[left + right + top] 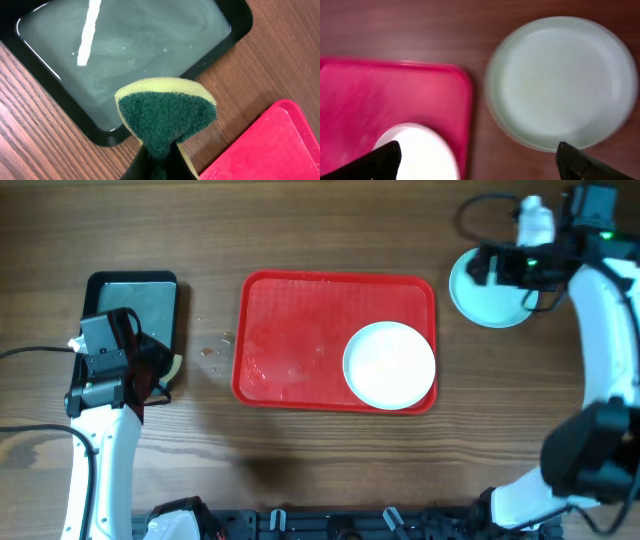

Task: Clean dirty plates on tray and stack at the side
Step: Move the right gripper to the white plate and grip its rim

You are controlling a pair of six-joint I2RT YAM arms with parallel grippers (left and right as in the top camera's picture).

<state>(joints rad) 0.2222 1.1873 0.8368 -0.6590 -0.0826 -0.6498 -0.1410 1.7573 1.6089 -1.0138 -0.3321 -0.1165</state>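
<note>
Overhead first: the white plate [389,364] sits on the red tray [290,330], at the end nearer the right claw [500,265]. An aqua plate [485,298] lies on the desk [320,220] right under that claw, just off the tray's rim. Whether it is one plate or a stack, I cannot tell.

Left wrist now: the left claw [160,162] is clamped on a sponge [165,117], with the dark tray of cloudy water [240,20] just ahead of it.

Right wrist, blurred: fingers [380,160] spread wide, nothing between them.

These plates look glossy and stiff, likely slippery when wet and breakable, so the raised lip is the place to pinch. The white one crowds the tray's corner rim, and the freer approach looks to be from the tray's bare middle. Open desk surrounds the aqua plate.
</note>
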